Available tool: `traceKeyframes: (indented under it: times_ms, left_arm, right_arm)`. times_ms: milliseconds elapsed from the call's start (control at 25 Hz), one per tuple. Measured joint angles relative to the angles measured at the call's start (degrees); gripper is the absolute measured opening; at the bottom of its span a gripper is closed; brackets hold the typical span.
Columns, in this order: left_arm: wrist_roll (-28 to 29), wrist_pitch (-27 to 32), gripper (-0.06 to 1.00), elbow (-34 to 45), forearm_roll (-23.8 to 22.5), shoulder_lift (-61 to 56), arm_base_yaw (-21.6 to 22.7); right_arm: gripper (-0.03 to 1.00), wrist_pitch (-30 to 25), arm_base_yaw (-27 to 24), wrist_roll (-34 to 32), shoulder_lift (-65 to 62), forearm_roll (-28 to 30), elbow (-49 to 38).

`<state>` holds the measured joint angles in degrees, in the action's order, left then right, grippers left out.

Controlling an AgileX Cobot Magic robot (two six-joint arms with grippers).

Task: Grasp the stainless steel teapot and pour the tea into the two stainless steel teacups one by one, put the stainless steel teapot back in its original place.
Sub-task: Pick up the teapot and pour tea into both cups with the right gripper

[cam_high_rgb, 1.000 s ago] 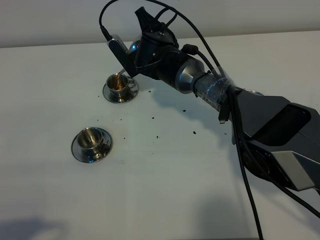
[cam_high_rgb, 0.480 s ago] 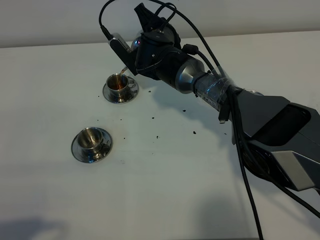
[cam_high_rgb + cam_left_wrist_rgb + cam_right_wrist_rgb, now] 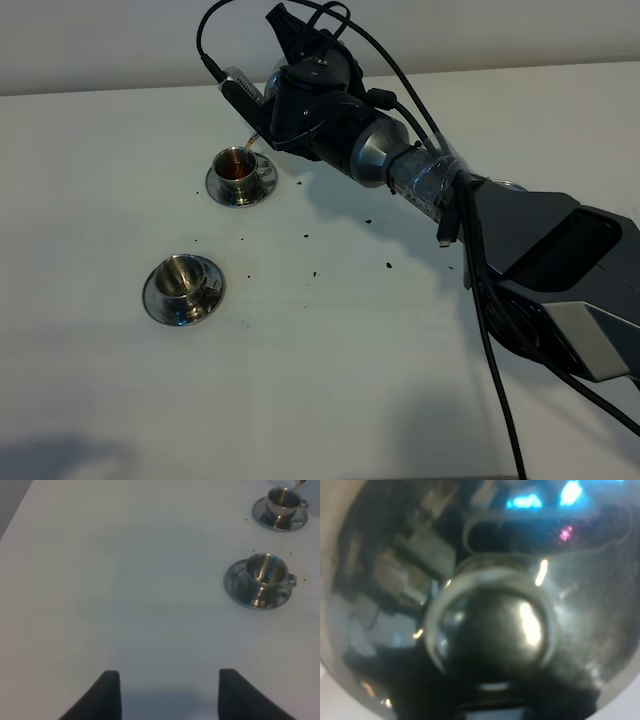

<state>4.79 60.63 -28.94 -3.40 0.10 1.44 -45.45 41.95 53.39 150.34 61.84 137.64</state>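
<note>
My right gripper [image 3: 285, 100] reaches across to the far left and is shut on the stainless steel teapot [image 3: 268, 88], which it holds tilted over the far teacup [image 3: 238, 165]. The arm hides most of the pot. No tea runs from the spout, and reddish-brown tea [image 3: 236, 163] stands in this cup. The near teacup [image 3: 183, 283] on its saucer looks empty. The right wrist view is filled by the teapot's lid and knob [image 3: 490, 625]. My left gripper [image 3: 167, 700] is open and empty, with the near teacup [image 3: 267, 575] and far teacup [image 3: 282, 502] ahead of it.
Dark specks [image 3: 388, 265] lie scattered on the white table between the cups and the arm. A flat steel disc [image 3: 512, 185] peeks out behind the right arm. Black cables [image 3: 490, 350] hang along that arm. The table's edge [image 3: 15, 510] shows in the left wrist view.
The right gripper has lifted and tipped the teapot slightly back toward upright. The far cup has gone from a thin stream in a nearly empty cup to holding reddish-brown tea.
</note>
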Motion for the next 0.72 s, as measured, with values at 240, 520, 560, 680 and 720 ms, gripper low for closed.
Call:
traceKeyframes:
  times_ms: [240,520,560,680,720]
  left_arm:
    - [0.0,0.0,0.47,0.0,0.0,0.0,0.0]
    - [0.0,0.0,0.47,0.0,0.0,0.0,0.0]
    - [0.0,0.0,0.47,0.0,0.0,0.0,0.0]
    - [0.0,0.0,0.47,0.0,0.0,0.0,0.0]
    - [0.0,0.0,0.47,0.0,0.0,0.0,0.0]
  right_arm:
    - [0.18,0.4,0.0,0.1,0.0,1.0,0.0]
    - [0.18,0.8,0.0,0.1,0.0,1.8,0.0]
    - [0.18,0.9,0.0,0.1,0.0,1.9,0.0]
    - [0.18,1.1,0.0,0.2,0.0,2.1,0.0]
    - [0.18,1.1,0.0,0.2,0.0,2.3,0.0]
